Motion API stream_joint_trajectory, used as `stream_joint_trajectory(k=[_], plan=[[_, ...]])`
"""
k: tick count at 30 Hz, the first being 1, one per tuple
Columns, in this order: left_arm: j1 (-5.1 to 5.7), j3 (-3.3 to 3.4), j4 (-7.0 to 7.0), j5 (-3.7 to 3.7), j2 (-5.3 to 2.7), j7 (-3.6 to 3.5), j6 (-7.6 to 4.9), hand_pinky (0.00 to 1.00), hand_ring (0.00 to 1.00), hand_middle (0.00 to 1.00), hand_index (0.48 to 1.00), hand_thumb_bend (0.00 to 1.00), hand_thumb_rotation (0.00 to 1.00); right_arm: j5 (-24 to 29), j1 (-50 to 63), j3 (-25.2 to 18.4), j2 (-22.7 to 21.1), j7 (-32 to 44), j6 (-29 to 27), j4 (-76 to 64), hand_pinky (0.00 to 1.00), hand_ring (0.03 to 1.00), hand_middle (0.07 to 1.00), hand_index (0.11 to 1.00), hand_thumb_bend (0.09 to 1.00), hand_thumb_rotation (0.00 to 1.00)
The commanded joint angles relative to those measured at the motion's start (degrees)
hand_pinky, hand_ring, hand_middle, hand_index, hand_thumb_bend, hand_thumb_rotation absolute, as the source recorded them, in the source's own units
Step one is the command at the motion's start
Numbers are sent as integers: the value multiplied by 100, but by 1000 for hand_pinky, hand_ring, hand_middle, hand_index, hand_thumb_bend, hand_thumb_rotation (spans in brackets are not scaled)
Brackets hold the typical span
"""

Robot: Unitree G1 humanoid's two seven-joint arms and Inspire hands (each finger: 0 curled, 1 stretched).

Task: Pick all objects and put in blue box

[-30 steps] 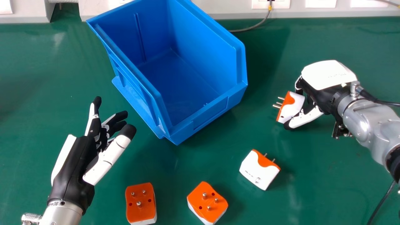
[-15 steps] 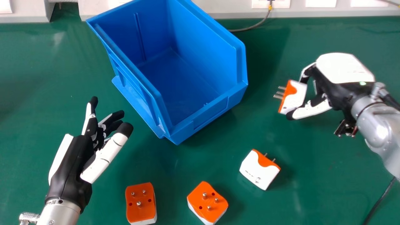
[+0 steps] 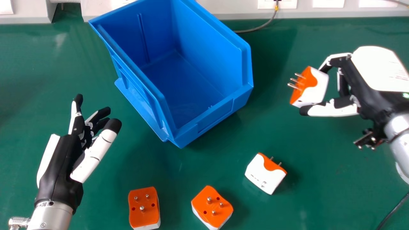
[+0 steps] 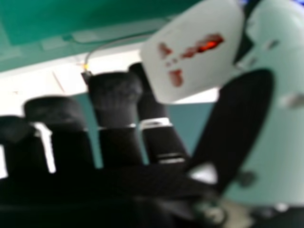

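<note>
My right hand [image 3: 367,83] pinches an orange and white plug adapter [image 3: 314,91] between thumb and fingertips, right of the blue box [image 3: 195,127], its pins facing the box. In the right hand view the adapter's white face [image 4: 190,52] lies between the thumb and the fingers of my right hand [image 4: 116,114]. Left of the box, my left hand [image 3: 60,163] is open and holds nothing. On the table are an adapter with pins up [image 3: 143,206], a second one like it [image 3: 212,206], and a third [image 3: 266,172] tilted with its white side showing.
The green table [image 3: 319,191] carries everything. A grey cable [image 3: 258,27] runs behind the box to the sockets on the pale wall panel [image 3: 236,6]. A black cable [image 3: 394,209] lies at the near right. The box's raised walls stand between the two hands.
My right hand has moved right and toward the far side with the adapter still pinched, turning it slightly. My left hand has shifted a little to the left. Box and table adapters have stayed put.
</note>
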Motion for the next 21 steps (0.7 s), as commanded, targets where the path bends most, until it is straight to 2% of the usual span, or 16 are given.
stream_joint_trajectory(k=[1, 4, 7, 11, 16, 18, 21], plan=[[31, 85, -165, -32, -9, 61, -26, 822, 894, 903, 943, 757, 716, 144, 239, -350, -151, 76, -55, -619, 39, 89, 149, 183, 314, 388], [65, 167, -183, -52, 8, 97, -18, 822, 896, 904, 943, 763, 720, 209, 671, -602, -94, 132, -170, -1195, 77, 130, 195, 228, 312, 395], [94, 231, -190, -55, 0, 130, -26, 825, 904, 909, 946, 769, 726, 309, 955, -719, 16, 182, -269, -1585, 38, 88, 146, 183, 324, 392], [143, 278, -206, 31, -4, 223, -24, 827, 905, 910, 946, 779, 732, 436, 1132, -713, 252, 285, -347, -1984, 18, 69, 129, 160, 326, 384], [172, 264, -297, 215, 3, 395, 64, 827, 904, 910, 945, 793, 747, 566, 1015, -534, 554, 405, -530, -2124, 13, 64, 131, 170, 317, 375], [154, 243, -305, 240, -14, 438, 95, 827, 904, 910, 944, 797, 753, 566, 883, -440, 649, 469, -591, -2084, 14, 65, 131, 172, 315, 368], [121, 218, -287, 234, -32, 446, 106, 827, 904, 910, 944, 803, 761, 526, 634, -275, 792, 560, -649, -1980, 15, 66, 132, 176, 312, 351]])
